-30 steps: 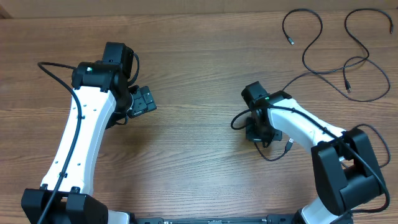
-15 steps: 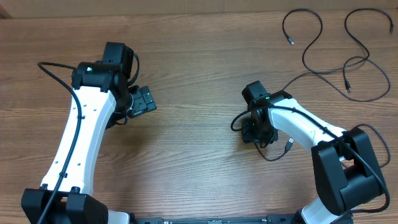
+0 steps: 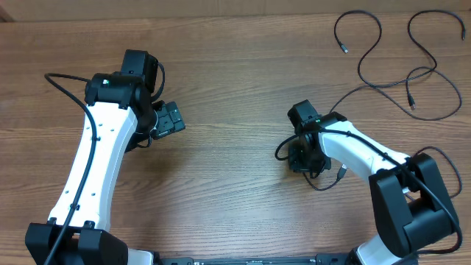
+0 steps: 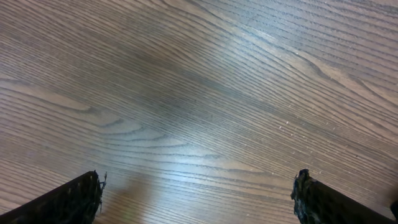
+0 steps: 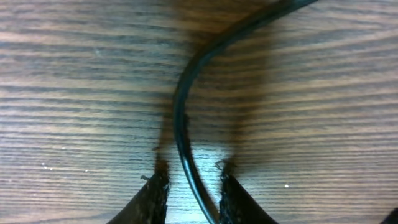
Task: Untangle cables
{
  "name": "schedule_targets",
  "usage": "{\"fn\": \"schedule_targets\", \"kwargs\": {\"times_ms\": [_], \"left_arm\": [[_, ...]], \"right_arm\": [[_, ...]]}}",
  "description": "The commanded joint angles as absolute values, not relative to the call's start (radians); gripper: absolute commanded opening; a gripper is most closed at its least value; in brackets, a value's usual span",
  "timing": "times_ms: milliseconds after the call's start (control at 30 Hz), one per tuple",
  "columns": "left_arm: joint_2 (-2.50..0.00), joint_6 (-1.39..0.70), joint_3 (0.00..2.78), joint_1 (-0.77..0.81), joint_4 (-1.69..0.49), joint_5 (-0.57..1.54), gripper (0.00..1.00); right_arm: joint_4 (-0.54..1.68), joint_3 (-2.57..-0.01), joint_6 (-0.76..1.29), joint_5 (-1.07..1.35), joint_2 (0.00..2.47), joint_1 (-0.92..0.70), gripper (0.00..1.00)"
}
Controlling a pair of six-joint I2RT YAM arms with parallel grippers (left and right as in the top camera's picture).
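Several thin black cables lie on the wooden table as separate strands. One cable [image 3: 359, 29] curls at the far right back, and a second [image 3: 430, 51] loops beside it. A third cable [image 3: 324, 185] runs under my right gripper [image 3: 300, 158] and ends in a plug [image 3: 342, 174]. In the right wrist view this cable [image 5: 180, 106] passes between the narrowed fingers of my right gripper [image 5: 191, 180], close to the right fingertip [image 5: 229, 186], with a gap on the left side. My left gripper [image 3: 173, 119] is wide open and empty; the left wrist view [image 4: 199, 186] shows only bare wood between its fingers.
The wooden table's [image 3: 235, 177] back edge runs along the top of the overhead view. Thicker black robot cables run along both white arms [image 3: 96, 162]. The left arm stands apart from all the thin cables.
My right gripper has shifted slightly toward the front and left over the cable, and the cable's loop beside it has moved a little with it. The left arm has not moved.
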State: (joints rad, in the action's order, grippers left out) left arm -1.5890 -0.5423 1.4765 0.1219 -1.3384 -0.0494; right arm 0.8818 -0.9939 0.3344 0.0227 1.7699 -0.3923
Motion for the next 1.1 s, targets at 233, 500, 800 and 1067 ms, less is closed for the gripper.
{"fn": "schedule_targets", "kwargs": {"times_ms": [233,500,800,1067], "left_arm": [[-1.590,-0.519,1.488,0.118,-1.338,-0.062,1.00],[-1.590,-0.519,1.488,0.118,-1.338,-0.062,1.00],[-1.590,-0.519,1.488,0.118,-1.342,-0.062,1.00],[-1.590,-0.519,1.488,0.118,-1.341,-0.062,1.00]], "right_arm": [[0.956,-1.010,0.366,0.028,1.776,-0.365,0.04],[1.067,-1.060,0.367,0.023,1.623,-0.353,0.04],[1.200,-1.060,0.397,0.047,1.488,-0.204,0.04],[1.211,-1.014,0.445,0.062,1.488,-0.048,0.04]]}}
